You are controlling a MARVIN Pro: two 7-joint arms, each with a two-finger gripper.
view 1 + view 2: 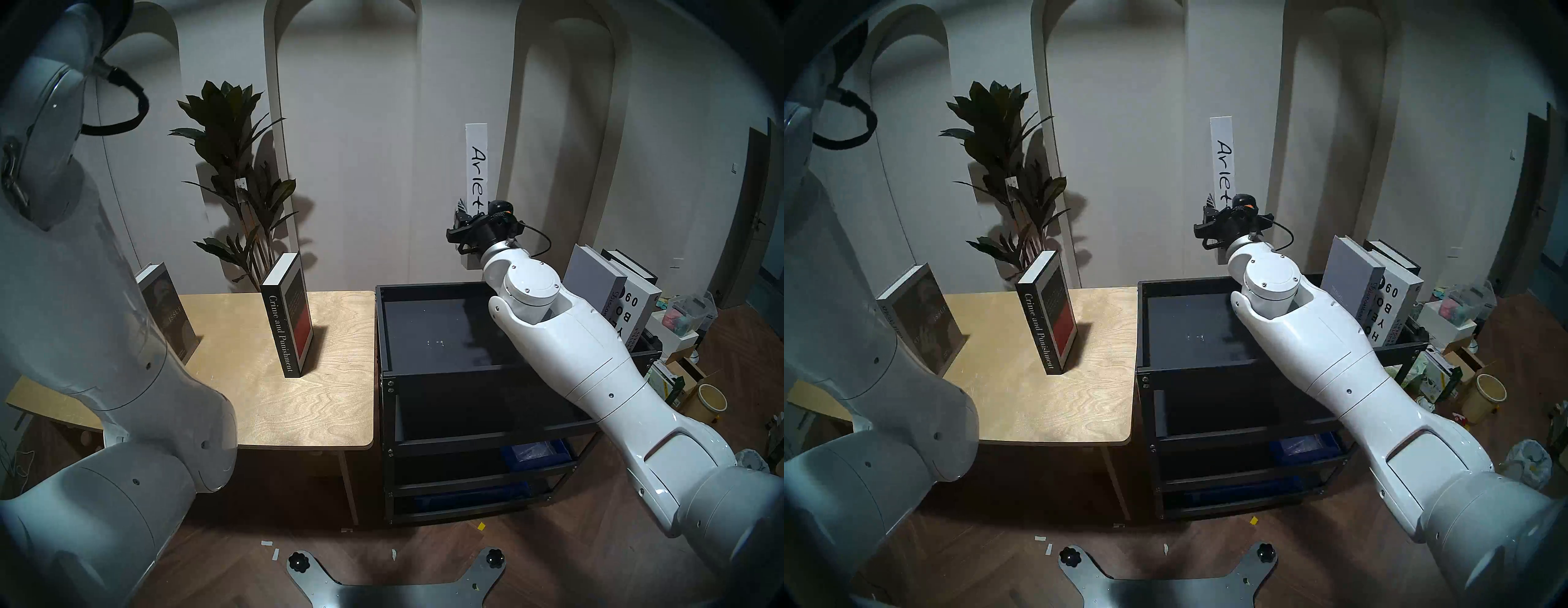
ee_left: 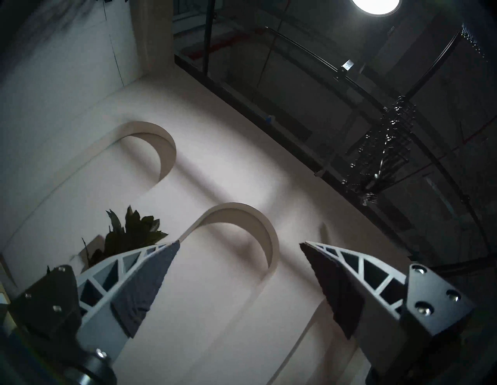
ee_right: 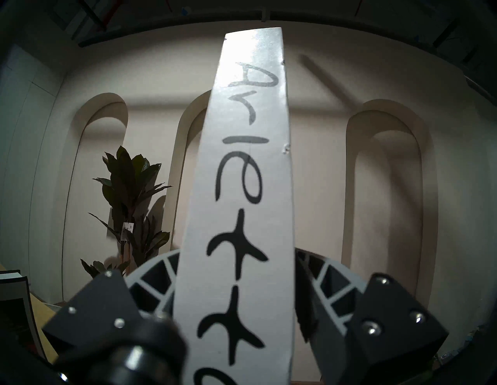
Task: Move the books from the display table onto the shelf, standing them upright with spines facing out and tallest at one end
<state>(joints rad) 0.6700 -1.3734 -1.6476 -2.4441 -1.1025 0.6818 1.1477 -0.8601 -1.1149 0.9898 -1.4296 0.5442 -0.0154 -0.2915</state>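
My left claw (image 2: pixel 239 285) is spread and empty, aimed up at the wall, so it stays out of this. Out over the shelf (image 1: pixel 384 331), my right claw (image 1: pixel 466 227) pinches the white Arietta book (image 1: pixel 477 165) low on its spine, upright, above the tray's far rim. I'd carry it toward the three books (image 1: pixel 611 288) already standing at the right end, lower it square, and let go only once it rests flat. Two books (image 1: pixel 288 314) still wait on the table (image 1: pixel 339 407).

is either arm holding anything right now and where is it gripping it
The right gripper holds the white Arietta book upright, clamped near its lower end. The left gripper is open and empty.
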